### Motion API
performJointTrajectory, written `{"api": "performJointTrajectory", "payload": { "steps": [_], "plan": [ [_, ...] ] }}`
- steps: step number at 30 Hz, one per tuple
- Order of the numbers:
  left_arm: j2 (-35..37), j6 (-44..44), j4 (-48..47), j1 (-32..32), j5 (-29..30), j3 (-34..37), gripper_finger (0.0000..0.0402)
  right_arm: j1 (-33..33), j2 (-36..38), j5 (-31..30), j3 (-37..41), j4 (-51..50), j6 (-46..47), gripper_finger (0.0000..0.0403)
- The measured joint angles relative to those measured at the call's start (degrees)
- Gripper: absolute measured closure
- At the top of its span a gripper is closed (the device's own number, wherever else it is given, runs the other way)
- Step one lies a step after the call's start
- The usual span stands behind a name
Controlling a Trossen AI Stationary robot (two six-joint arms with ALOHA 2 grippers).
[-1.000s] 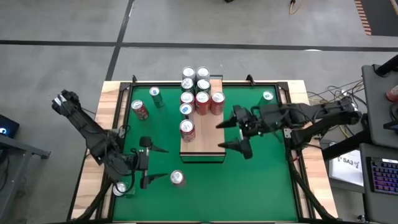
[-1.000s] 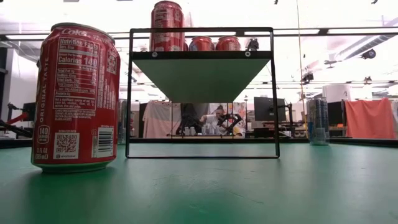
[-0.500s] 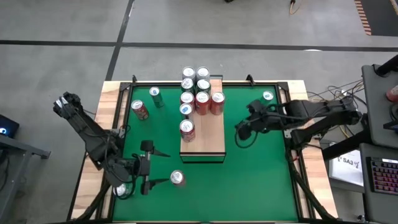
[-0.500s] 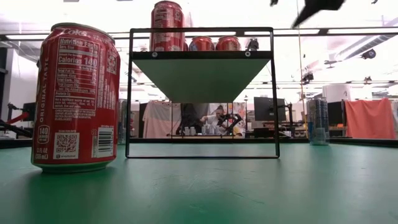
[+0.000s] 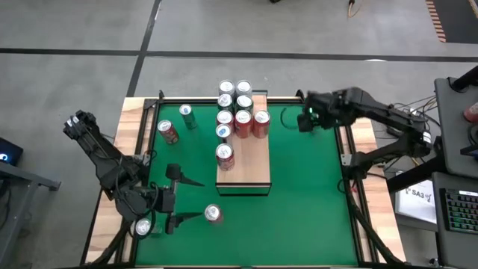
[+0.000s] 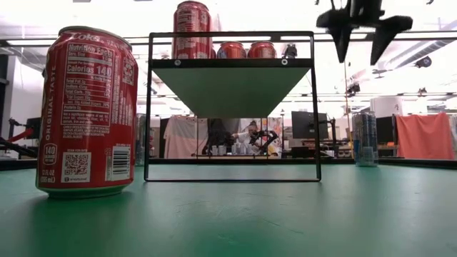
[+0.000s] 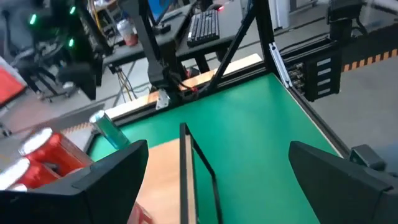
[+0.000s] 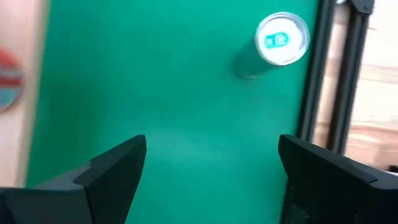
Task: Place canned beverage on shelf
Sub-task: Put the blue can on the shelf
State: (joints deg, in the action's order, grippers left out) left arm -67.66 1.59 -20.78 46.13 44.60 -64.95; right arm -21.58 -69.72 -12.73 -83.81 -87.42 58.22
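Observation:
The shelf (image 5: 243, 166) is a pale wood board on a dark frame (image 6: 232, 63) in the middle of the green mat. Several red cans (image 5: 237, 112) stand on its far half. My right gripper (image 5: 303, 119) hangs open near the far right corner, fingers pointing down (image 6: 360, 34), high above a slim can (image 8: 283, 38) that stands upright on the mat (image 6: 365, 139). My left gripper (image 5: 199, 199) is open at the near left, raised and pointing at the shelf's near end (image 7: 165, 168). A red can (image 5: 213, 214) stands just past its near finger.
A red can (image 5: 169, 132) and a green can (image 5: 187, 116) are on the mat left of the shelf. Another can (image 5: 143, 226) sits in the near left corner. A dark rail and pale wooden rim (image 5: 351, 142) border the mat. Bare mat lies right of the shelf.
My right gripper has swung away from the shelf's right side toward the table's far right corner and tipped from about level to pointing down. It has stayed open. No can has moved.

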Motion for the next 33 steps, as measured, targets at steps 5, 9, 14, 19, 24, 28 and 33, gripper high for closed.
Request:
{"api": "performJointTrajectory", "payload": {
  "steps": [5, 9, 14, 19, 24, 28, 33],
  "plan": [
    [0.0, 5.4, -1.9, -0.2, 0.0, -0.2, 0.0029, -10.9, -1.8, 4.0, 0.1, -0.1, -7.8, 0.0046],
    [0.6, 8.0, -5.2, -1.2, 0.0, -0.2, 0.0029, -17.1, -3.6, 5.7, 0.1, -0.1, -12.1, 0.0046],
    [2.9, 9.3, -9.6, -3.9, 0.0, -0.2, 0.0029, -20.5, -6.0, 6.8, 0.1, -0.2, -15.2, 0.0046],
    [6.6, 11.3, -11.8, -6.8, 0.0, 0.4, 0.0029, -21.0, -8.0, 7.8, 0.1, -0.2, -16.3, 0.0046],
    [10.6, 14.0, -11.7, -9.0, -0.1, 0.6, 0.0029, -21.3, -9.4, 7.3, 0.1, 0.7, -17.2, 0.0046],
    [13.4, 15.1, -11.4, -9.3, -0.2, 1.6, 0.0029, -23.5, -10.9, 6.3, 0.1, 2.8, -18.9, 0.0046],
    [16.6, 15.1, -9.5, -9.3, -0.2, 3.4, 0.0029, -27.7, -13.7, 6.3, 0.1, 3.7, -22.4, 0.0046]
  ]
}}
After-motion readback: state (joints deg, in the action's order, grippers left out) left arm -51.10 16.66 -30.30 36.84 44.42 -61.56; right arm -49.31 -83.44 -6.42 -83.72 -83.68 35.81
